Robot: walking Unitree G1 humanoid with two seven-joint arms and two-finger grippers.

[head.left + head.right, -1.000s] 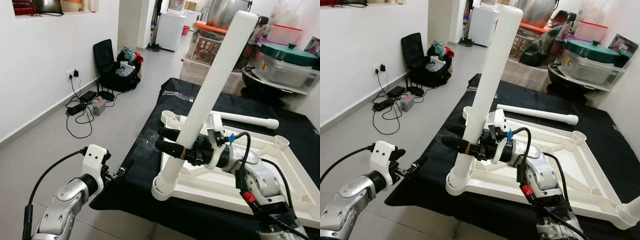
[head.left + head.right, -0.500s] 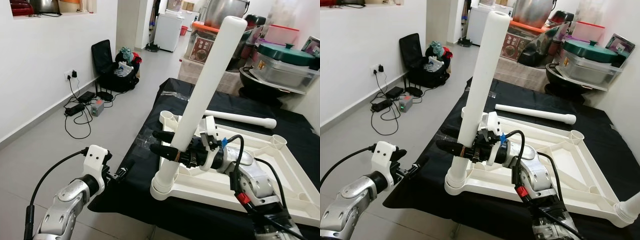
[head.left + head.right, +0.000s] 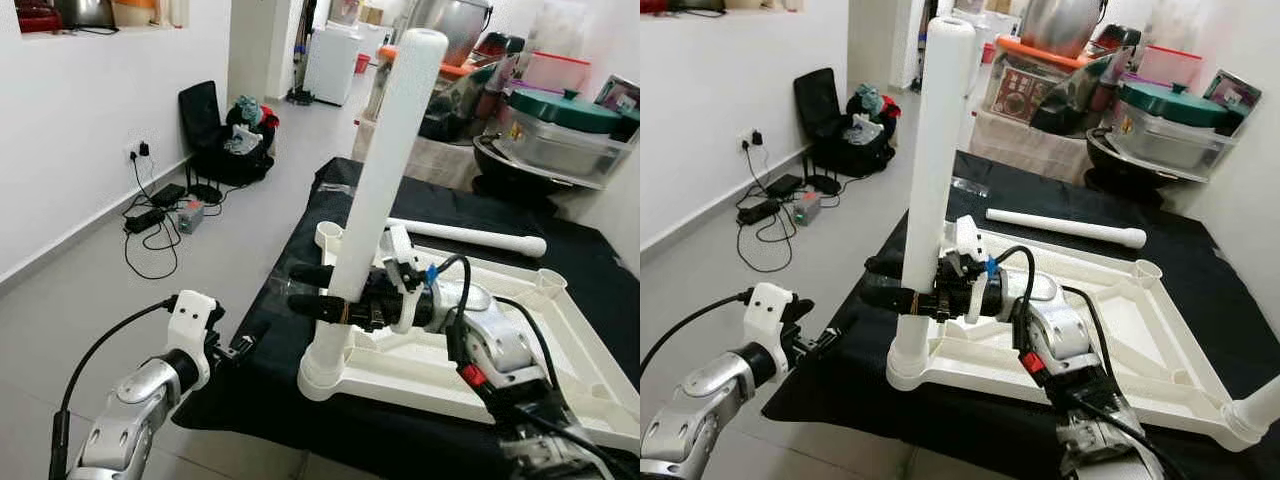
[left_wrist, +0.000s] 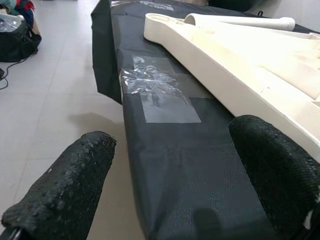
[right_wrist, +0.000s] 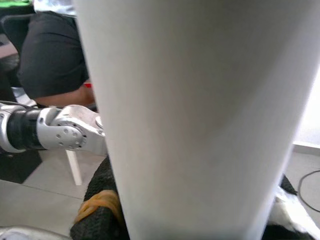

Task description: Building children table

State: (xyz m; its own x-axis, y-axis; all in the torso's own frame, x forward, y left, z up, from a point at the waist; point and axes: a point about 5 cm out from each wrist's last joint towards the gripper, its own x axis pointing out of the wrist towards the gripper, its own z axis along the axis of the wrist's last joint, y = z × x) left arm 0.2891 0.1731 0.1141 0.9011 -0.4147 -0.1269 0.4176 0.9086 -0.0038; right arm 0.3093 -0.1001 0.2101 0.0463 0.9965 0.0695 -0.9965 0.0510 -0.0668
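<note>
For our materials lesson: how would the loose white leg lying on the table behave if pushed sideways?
The leg looks round and smooth, so it would probably roll on the black cloth. It looks stiff, probably hollow plastic, so likely light. Its flared end might make it curve.

Right tool (image 3: 312,291) reaching across, fingers around the upright white leg, left tool (image 4: 175,175) low, fingers spread apart
</note>
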